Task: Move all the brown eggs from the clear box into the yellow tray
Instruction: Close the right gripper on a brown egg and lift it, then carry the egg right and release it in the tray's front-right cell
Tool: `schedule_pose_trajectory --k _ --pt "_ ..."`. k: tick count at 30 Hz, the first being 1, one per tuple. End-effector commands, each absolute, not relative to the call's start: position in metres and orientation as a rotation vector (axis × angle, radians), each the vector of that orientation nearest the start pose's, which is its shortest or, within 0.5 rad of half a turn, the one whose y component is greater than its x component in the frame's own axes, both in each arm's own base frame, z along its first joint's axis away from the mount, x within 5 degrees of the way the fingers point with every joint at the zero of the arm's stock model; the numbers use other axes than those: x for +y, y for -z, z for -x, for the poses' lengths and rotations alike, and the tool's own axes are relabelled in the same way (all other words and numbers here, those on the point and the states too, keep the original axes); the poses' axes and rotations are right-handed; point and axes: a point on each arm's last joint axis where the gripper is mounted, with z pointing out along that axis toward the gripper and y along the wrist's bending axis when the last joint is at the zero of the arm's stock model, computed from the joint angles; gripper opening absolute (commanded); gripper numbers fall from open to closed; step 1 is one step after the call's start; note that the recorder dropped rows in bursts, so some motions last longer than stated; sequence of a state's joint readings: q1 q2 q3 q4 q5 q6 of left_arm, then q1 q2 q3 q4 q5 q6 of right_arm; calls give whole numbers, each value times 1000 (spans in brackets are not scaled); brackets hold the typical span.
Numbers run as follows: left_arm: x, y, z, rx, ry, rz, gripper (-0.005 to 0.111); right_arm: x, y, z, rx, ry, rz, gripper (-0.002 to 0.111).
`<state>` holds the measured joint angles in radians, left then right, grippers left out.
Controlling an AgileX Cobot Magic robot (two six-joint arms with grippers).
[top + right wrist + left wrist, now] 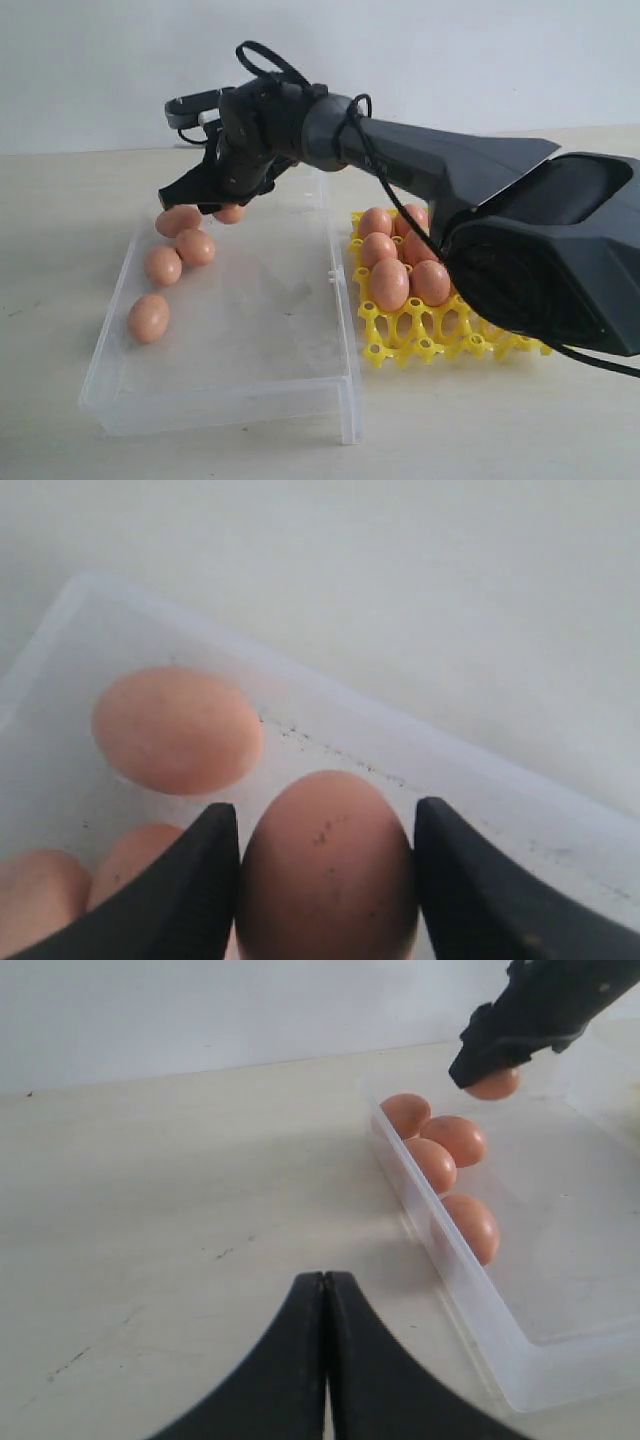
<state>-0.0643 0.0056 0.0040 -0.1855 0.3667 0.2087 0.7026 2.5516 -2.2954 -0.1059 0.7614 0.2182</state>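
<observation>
My right gripper (pixel 215 205) (pixel 325 815) reaches across into the far left corner of the clear box (pixel 230 400) and is shut on a brown egg (pixel 325 870) (pixel 231 213). Both fingers press against its sides. Several more brown eggs lie along the box's left wall (pixel 179 220) (pixel 195 246) (pixel 162 265) (pixel 148 317). The yellow tray (pixel 400 350), right of the box, holds several eggs (pixel 389 284) in its far cups. My left gripper (pixel 325 1278) is shut on nothing over bare table left of the box (pixel 480 1310). It is out of the exterior view.
The right arm's dark body (pixel 520 240) stretches over the tray and the box's far edge. The box's right half holds no eggs. The tray's near cups (pixel 430 345) stand unfilled. A pale wall runs behind the table.
</observation>
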Motion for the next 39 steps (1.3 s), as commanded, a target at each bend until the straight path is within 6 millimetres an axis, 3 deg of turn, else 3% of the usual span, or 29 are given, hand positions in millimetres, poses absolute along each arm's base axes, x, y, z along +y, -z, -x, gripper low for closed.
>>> schedule_pose_trajectory --k 1,6,11,14,15,17,20,21,22,23,27,33,39 --pt "-10 -182 -53 1830 85 -139 0 354 -197 -426 2355 -284 683 0" --pt "-10 -182 -53 1830 85 -139 0 359 -224 -405 2271 -399 667 0" --pt "-10 -182 -53 1830 85 -139 0 344 -243 -374 2198 -435 677 0" --pt "-10 -182 -53 1830 85 -139 0 317 -265 -343 2070 -516 627 0" --pt "-10 -182 -53 1830 85 -139 0 300 -280 -323 1999 -550 609 0" --pt "-10 -182 -53 1830 85 -139 0 265 -287 -296 1954 -550 595 0" --pt "-10 -182 -53 1830 85 -139 0 224 -278 -271 1979 -521 560 0" --pt "-10 -182 -53 1830 85 -139 0 194 -270 -259 1994 -496 508 0" --pt "-10 -182 -53 1830 85 -139 0 182 -267 -255 2000 -482 486 0" --pt "-10 -182 -53 1830 85 -139 0 155 -255 -248 2022 -457 401 0" --pt "-10 -182 -53 1830 85 -139 0 101 -221 -245 2100 -345 223 0" --pt "-10 -182 -53 1830 85 -139 0 66 -200 -262 2131 -266 35 0" --pt "-10 -182 -53 1830 85 -139 0 63 -174 -274 2178 -245 11 0"
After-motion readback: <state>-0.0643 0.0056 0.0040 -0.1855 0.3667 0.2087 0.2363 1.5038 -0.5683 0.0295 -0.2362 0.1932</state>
